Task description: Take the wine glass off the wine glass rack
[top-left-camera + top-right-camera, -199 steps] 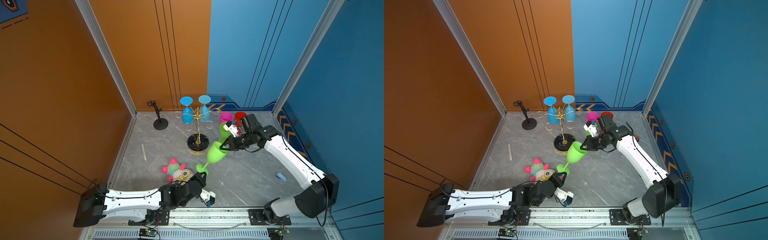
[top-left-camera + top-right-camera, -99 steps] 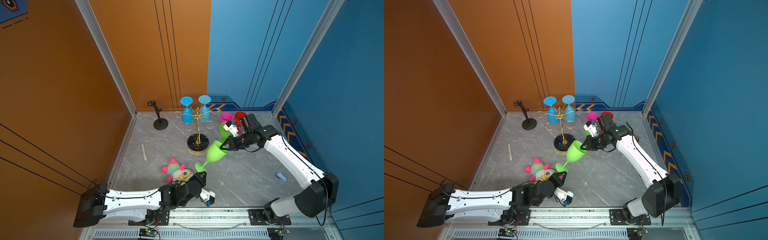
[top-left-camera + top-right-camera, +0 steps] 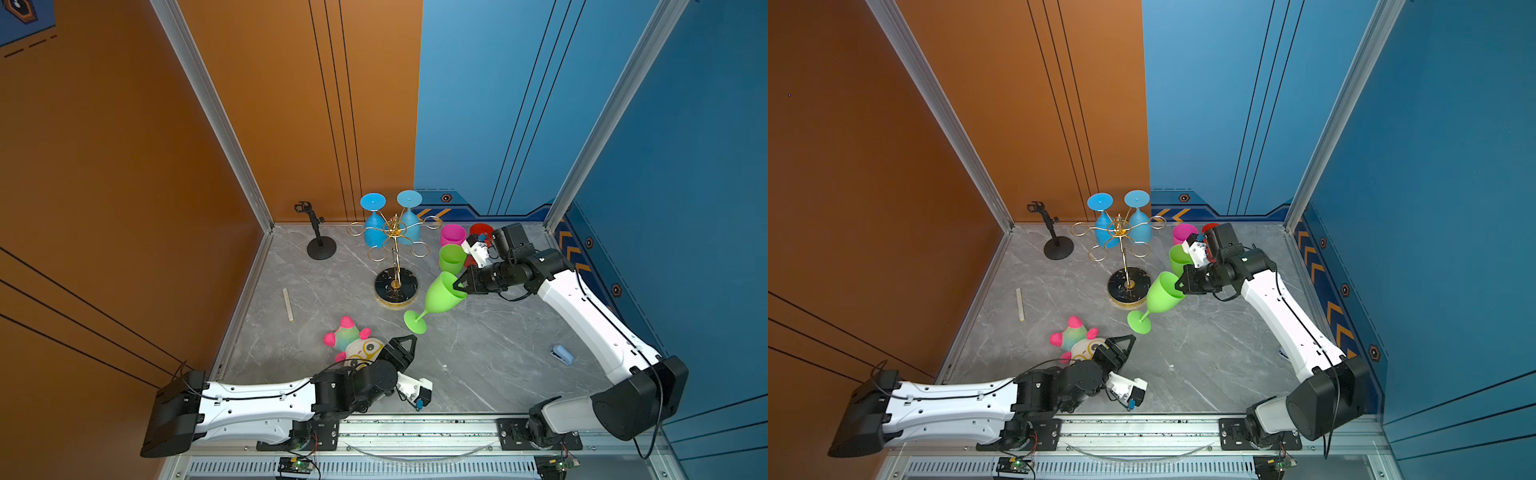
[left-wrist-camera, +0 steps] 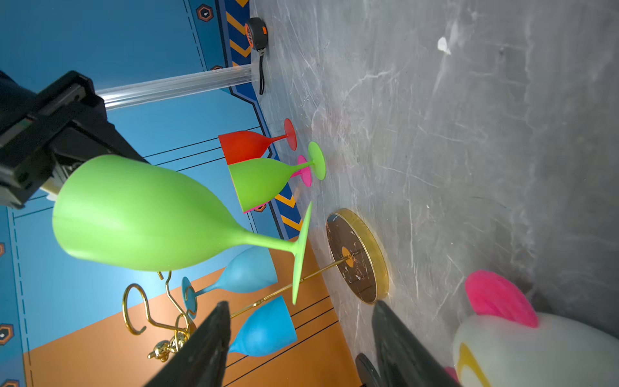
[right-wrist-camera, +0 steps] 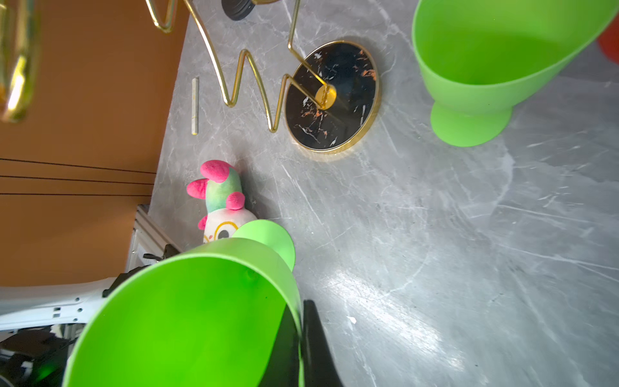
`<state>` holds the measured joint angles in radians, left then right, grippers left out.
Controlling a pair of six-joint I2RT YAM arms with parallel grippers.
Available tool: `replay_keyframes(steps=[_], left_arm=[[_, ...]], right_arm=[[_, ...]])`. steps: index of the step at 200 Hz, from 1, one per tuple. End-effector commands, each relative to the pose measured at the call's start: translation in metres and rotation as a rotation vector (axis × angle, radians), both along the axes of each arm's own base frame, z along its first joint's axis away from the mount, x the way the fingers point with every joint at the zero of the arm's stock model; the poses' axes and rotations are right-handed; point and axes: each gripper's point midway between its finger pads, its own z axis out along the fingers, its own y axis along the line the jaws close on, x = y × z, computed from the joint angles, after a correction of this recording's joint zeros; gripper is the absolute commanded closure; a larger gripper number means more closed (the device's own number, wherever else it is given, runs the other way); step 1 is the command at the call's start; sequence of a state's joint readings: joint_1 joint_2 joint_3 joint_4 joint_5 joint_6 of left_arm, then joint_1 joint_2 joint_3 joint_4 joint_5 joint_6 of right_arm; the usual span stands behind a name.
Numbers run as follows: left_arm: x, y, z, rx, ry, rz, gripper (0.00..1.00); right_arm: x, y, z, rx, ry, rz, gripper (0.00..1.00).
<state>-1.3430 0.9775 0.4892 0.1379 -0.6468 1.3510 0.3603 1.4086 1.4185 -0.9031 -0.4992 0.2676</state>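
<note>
While the right gripper [image 3: 457,286] is clamped on the rim of the bright green plastic wine glass [image 3: 440,296], one finger inside the bowl, that glass hangs tilted with its foot pointing toward the left gripper [image 3: 409,340]. It is wholly off the thin gold wire wine glass rack [image 3: 386,289] and just beside the rack's round black marbled base.

- Left gripper: jaws spread, nothing between them, beside the pink-and-white plush toy [image 3: 349,338].
- On the rack: two blue wine glasses [image 3: 374,232], hanging upside down.
- Near the right gripper: a pink glass [image 3: 452,235], a green glass [image 3: 451,257] and a red glass [image 3: 480,229], standing on the grey marbled table [image 3: 478,353].
</note>
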Motion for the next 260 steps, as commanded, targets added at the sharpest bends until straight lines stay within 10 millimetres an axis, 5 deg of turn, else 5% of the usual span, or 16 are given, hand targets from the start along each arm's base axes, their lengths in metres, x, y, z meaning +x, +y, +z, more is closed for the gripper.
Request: replay_keyframes(steps=[1,54,134,195,260], left_arm=[[0.000,-0.004,0.037,-0.259,0.100,0.061,0.27],[0.023,0.021,0.080,-0.630,0.238,0.342,0.18],[0.057,0.084,0.101,-0.973,0.374,0.642,0.08],[0.076,0.134,0.083,-1.074,0.457,0.863,0.08],[0.083,0.157,0.077,-1.150,0.514,0.950,0.07]], right_arm=[[0.003,-0.024,0.014,-0.107,-0.082,-0.049,1.00],[0.014,-0.066,0.006,-0.305,-0.121,-0.163,1.00],[0.043,-0.123,-0.005,-0.446,-0.100,-0.347,1.00],[0.079,-0.146,-0.013,-0.537,-0.098,-0.423,1.00],[0.127,-0.152,-0.035,-0.581,-0.099,-0.455,1.00]])
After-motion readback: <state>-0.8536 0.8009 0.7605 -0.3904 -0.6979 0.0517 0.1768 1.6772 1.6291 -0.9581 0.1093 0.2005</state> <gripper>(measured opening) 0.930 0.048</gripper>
